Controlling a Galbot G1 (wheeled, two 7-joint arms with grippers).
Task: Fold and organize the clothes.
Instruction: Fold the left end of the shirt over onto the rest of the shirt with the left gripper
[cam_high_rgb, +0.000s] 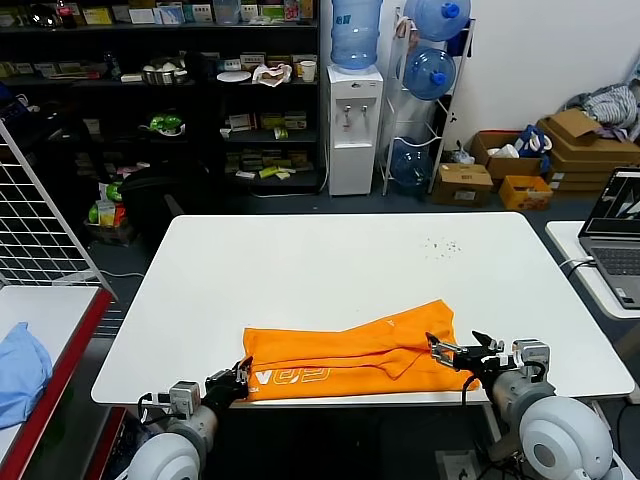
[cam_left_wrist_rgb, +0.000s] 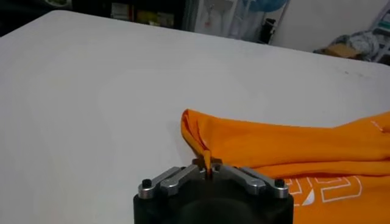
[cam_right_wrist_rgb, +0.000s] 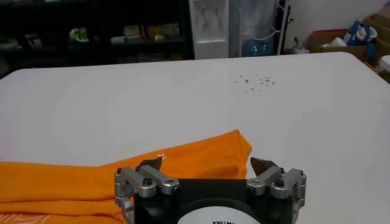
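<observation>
The orange T-shirt (cam_high_rgb: 350, 352) lies folded into a long strip along the front of the white table (cam_high_rgb: 300, 260), with white lettering (cam_high_rgb: 295, 377) showing at its front left. My left gripper (cam_high_rgb: 240, 379) is shut on the shirt's left end; in the left wrist view (cam_left_wrist_rgb: 207, 168) a pinch of orange fabric (cam_left_wrist_rgb: 274, 143) runs up into the closed jaws. My right gripper (cam_high_rgb: 457, 347) is open at the shirt's right end. In the right wrist view (cam_right_wrist_rgb: 206, 164) its fingers straddle the shirt's corner (cam_right_wrist_rgb: 201, 155) without gripping it.
A light blue cloth (cam_high_rgb: 20, 370) lies on a side table at the left, beside a white wire rack (cam_high_rgb: 40, 220). A laptop (cam_high_rgb: 615, 235) stands on a table at the right. Small dark specks (cam_high_rgb: 440, 243) mark the far right of the table.
</observation>
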